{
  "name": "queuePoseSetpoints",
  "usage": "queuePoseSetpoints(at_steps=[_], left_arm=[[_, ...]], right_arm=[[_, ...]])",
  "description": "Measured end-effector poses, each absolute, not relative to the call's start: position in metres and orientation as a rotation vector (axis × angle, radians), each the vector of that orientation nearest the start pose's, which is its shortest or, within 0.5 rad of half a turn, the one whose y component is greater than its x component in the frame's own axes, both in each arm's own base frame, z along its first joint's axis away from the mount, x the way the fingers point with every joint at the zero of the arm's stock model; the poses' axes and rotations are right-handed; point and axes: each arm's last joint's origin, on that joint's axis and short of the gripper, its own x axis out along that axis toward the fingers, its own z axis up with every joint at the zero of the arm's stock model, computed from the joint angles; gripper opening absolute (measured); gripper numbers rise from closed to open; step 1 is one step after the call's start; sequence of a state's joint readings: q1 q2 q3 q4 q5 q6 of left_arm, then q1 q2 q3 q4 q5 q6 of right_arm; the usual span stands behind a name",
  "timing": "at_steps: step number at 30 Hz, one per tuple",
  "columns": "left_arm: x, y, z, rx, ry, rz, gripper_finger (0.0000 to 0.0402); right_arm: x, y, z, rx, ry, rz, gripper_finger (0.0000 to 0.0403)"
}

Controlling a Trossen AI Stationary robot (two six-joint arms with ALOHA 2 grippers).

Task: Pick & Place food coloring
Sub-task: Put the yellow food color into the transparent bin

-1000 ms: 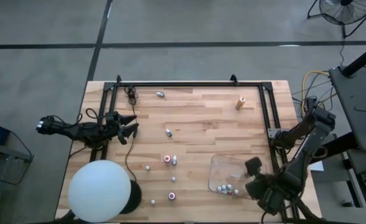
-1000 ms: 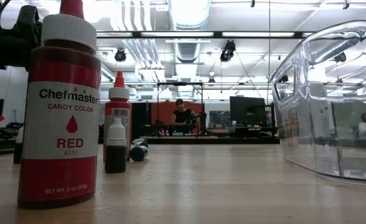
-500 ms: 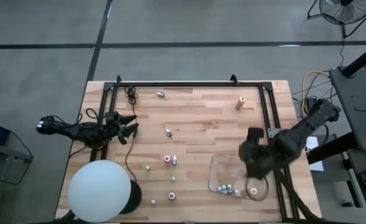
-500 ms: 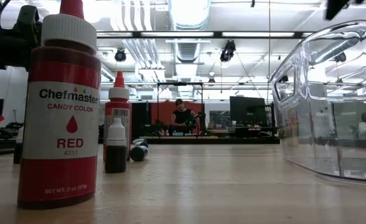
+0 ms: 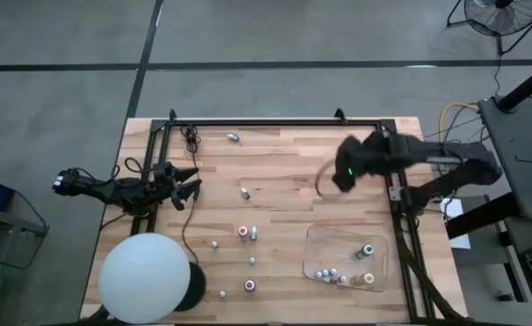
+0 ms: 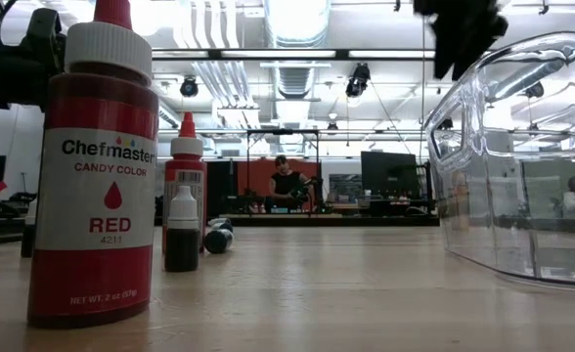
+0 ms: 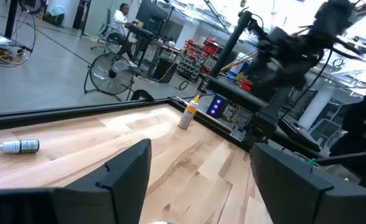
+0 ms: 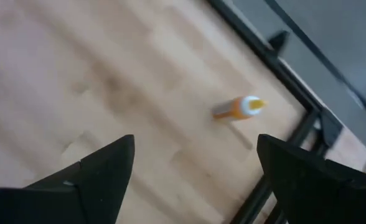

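Note:
Small food coloring bottles stand or lie scattered on the wooden table [image 5: 275, 172], among them two [image 5: 242, 232] [image 5: 245, 192] near the middle and an orange one [image 5: 349, 149] upright at the far right. Several more lie in the clear tray [image 5: 309, 243] at the near right. My right gripper [image 5: 343, 172] hangs open above the table, just on the near side of the orange bottle [image 8: 239, 107], with nothing between its fingers. My left gripper [image 5: 189, 184] waits open and level at the left edge. In the low view a red bottle [image 6: 94, 176] stands close by.
A big white ball [image 5: 146, 277] sits at the near left corner. A black frame [image 5: 275, 123] runs along the far edge and both sides. A cable [image 5: 191, 140] lies at the far left. People sit in the room beyond the table.
My right gripper has swung from the near right corner, over the tray, toward the far edge and somewhat left, rising and rolling as it went. The tray's right part, covered by the arm before, now shows two more bottles.

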State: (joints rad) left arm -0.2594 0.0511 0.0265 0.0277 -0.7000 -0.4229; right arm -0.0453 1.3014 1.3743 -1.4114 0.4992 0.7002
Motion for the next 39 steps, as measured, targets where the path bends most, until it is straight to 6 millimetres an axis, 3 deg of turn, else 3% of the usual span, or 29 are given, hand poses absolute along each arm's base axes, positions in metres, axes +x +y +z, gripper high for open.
queuePoseSetpoints(at_steps=[9,19,28,39], left_arm=[[0.094,-0.006,0.171,-0.417,-0.096,0.433,0.0245],[0.094,-0.006,0.171,-0.417,-0.095,0.433,0.0245],[0.094,-0.006,0.171,-0.417,-0.096,0.433,0.0245],[0.094,-0.006,0.171,-0.417,-0.096,0.434,0.0245]], right_arm=[[0.213,-0.105,0.336,0.533,0.975,-1.164,0.0359],[0.201,-0.163,0.318,0.789,0.943,-1.311,0.0363],[0.200,-0.193,0.273,0.939,0.964,-1.317,0.0364],[0.194,-0.192,0.201,1.053,1.077,-1.306,0.0364]])
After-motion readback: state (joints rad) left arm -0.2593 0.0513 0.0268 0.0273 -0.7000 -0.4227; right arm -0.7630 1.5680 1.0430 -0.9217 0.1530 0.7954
